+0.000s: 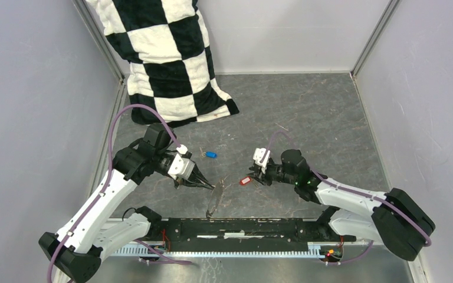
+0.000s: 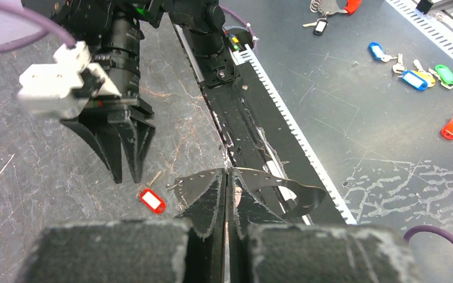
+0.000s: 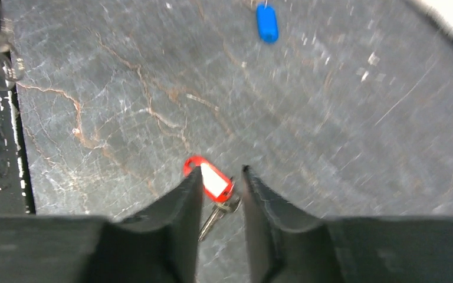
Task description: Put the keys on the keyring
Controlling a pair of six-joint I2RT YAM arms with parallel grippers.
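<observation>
Red plastic is showing in the narrow gap between the tips of the right fingers (image 3: pixel 174 218). The red key (image 3: pixel 210 180) is lying flat on the grey marbled desk (image 3: pixel 124 100) there, its small metal part trailing back under the fingers. The right fingers are standing only slightly apart, pointing down at the desk and hanging above and short of the key's head without closing on it. The blue key (image 3: pixel 266 23) is resting on the desk well beyond those tips, apart from everything else. The left fingers (image 2: pixel 207 200) are pressing fully together, pinching the thin grey keyring (image 2: pixel 274 178), which is curving out from their tips to one side. The two sets of fingers are facing each other across the red key, near but not touching.
</observation>
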